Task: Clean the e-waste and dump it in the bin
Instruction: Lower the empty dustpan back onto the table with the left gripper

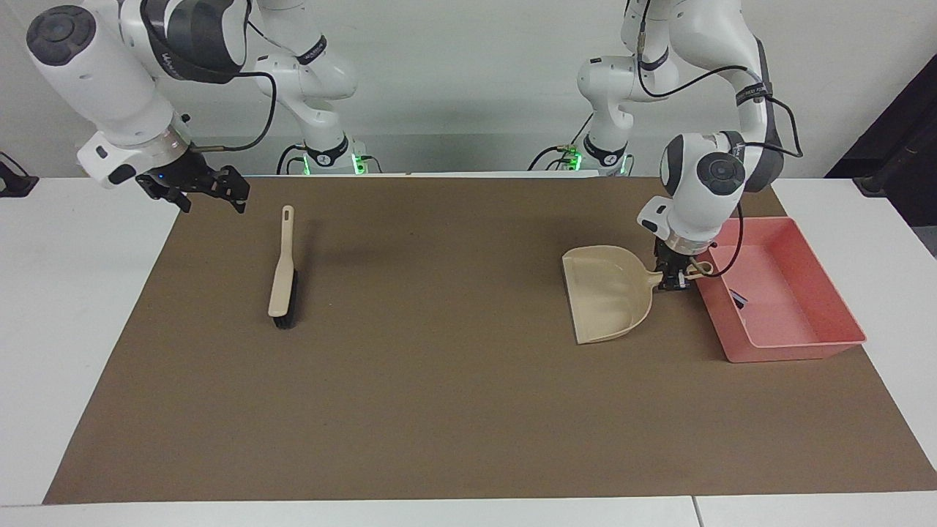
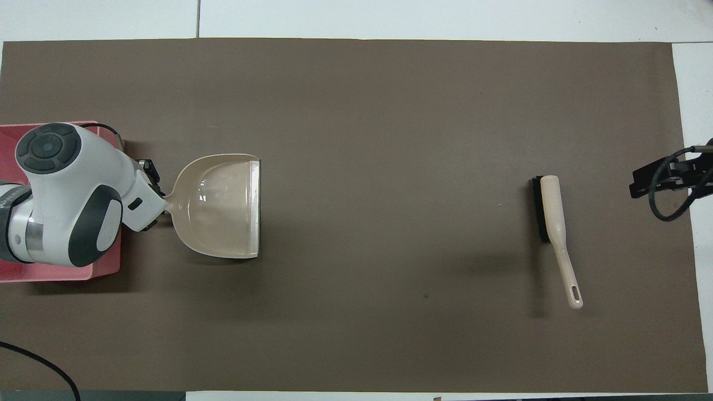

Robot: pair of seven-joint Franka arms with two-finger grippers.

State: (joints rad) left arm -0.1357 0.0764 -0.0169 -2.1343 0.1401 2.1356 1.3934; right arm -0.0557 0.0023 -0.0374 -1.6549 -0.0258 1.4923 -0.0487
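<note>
My left gripper [image 1: 673, 279] is shut on the handle of a beige dustpan [image 1: 606, 294], which sits flat and low at the mat, its mouth turned away from the bin. The bin [image 1: 834, 298] is a pink tray right beside the handle, at the left arm's end of the table. One piece of e-waste [image 1: 738, 298], a small black chip, lies inside the bin. In the overhead view the left arm covers most of the bin [image 2: 61, 272]. My right gripper [image 1: 214, 203] hangs open and empty above the mat's edge at the right arm's end.
A beige brush [image 1: 282, 274] with black bristles lies loose on the brown mat [image 1: 439, 380], toward the right arm's end and apart from the right gripper. In the overhead view the brush [image 2: 551, 211] points its handle toward the robots.
</note>
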